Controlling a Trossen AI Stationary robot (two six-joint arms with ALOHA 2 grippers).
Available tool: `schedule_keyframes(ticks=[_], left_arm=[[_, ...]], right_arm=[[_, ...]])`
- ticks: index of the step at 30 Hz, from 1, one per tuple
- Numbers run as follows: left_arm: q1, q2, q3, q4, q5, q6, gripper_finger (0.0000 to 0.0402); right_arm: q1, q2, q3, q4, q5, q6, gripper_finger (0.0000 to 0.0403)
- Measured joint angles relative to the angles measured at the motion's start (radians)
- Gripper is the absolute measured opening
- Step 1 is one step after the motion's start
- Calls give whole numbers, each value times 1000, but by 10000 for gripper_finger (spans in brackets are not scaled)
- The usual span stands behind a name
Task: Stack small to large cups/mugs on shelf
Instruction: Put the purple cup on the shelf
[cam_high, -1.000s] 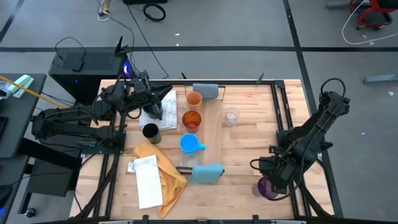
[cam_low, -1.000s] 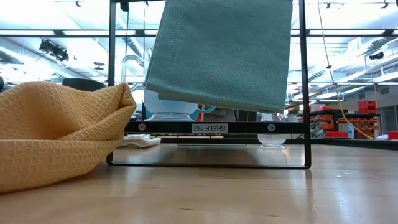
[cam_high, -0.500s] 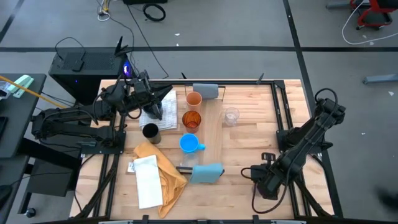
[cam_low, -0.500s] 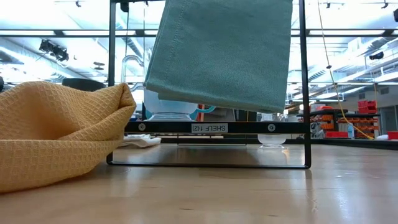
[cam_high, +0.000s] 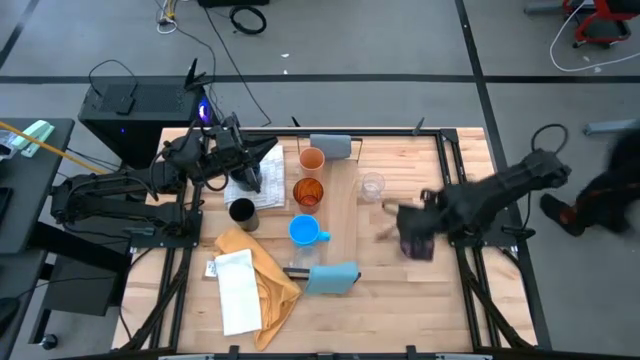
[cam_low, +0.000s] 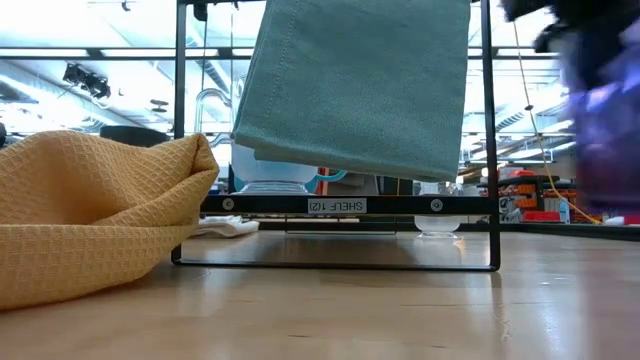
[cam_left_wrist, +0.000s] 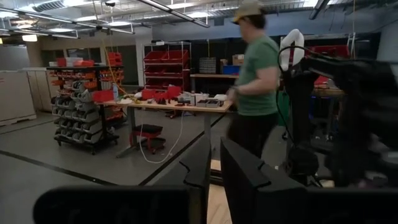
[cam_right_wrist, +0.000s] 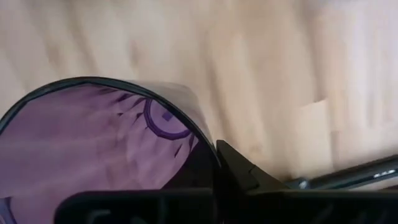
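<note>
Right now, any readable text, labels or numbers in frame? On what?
"SHELF 102", seen mirrored: white label on the black frame bar, low view.
White sheet by the yellow cloth, high view: any print is too small to read.
Nothing else legible.

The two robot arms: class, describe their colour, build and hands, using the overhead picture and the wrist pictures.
Both arms are black, built of jointed segments with looping black cables. The left hand and right hand each end in two dark, flat, angular fingers. No markings are readable on them.
</note>
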Motion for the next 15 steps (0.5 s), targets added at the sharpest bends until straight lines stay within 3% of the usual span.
schedule_keyframes(ticks=[7,15], left_arm=[[0,0,0,-10,0,-1,36],[4,0,0,-10,-3,1,42]], right_arm=[[-290,-38,107,112,51,-66,5],[-580,150,317,207,50,-204,5]])
